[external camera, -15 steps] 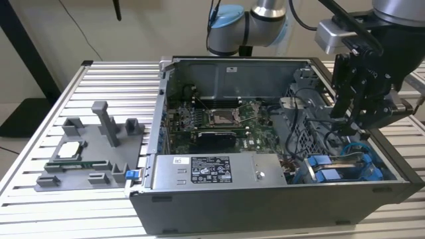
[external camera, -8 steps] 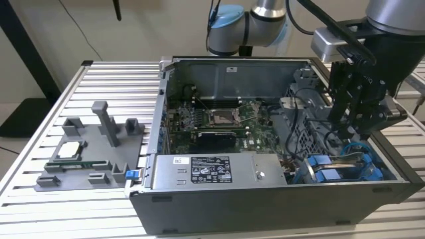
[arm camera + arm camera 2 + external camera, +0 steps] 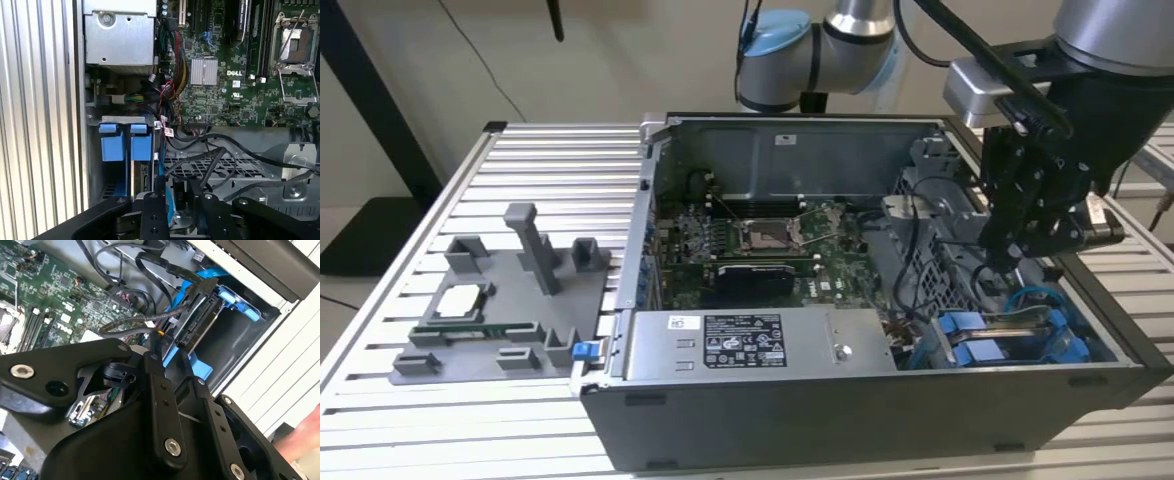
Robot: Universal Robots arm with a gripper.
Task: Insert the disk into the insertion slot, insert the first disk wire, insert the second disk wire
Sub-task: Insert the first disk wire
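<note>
We found the black two-fingered gripper (image 3: pixel 169 357) lowered into the drive corner, fingers (image 3: pixel 159 390) released.

Its fingers stood apart, and we saw blue plastic through the gap. Just beyond the fingertips, the flat silver-grey disk (image 3: pixel 199 322), in its bright blue plastic carrier, sat within the rectangular grey sheet-metal insertion slot (image 3: pixel 94 150). This was at the corner of the open dark grey metal computer case (image 3: pixel 854 425), on the exterior view's right. Two blue plastic tabs (image 3: pixel 112 145) stood side by side at the slot's edge. A grey braided cable (image 3: pixel 130 322) ran close to the disk's connector end; we could not tell whether it was plugged in. Farther off lay the green motherboard (image 3: pixel 235 75) and the boxy grey power supply with a black label (image 3: pixel 734 340). The case stood on a slatted aluminium table (image 3: pixel 427 420).
</note>
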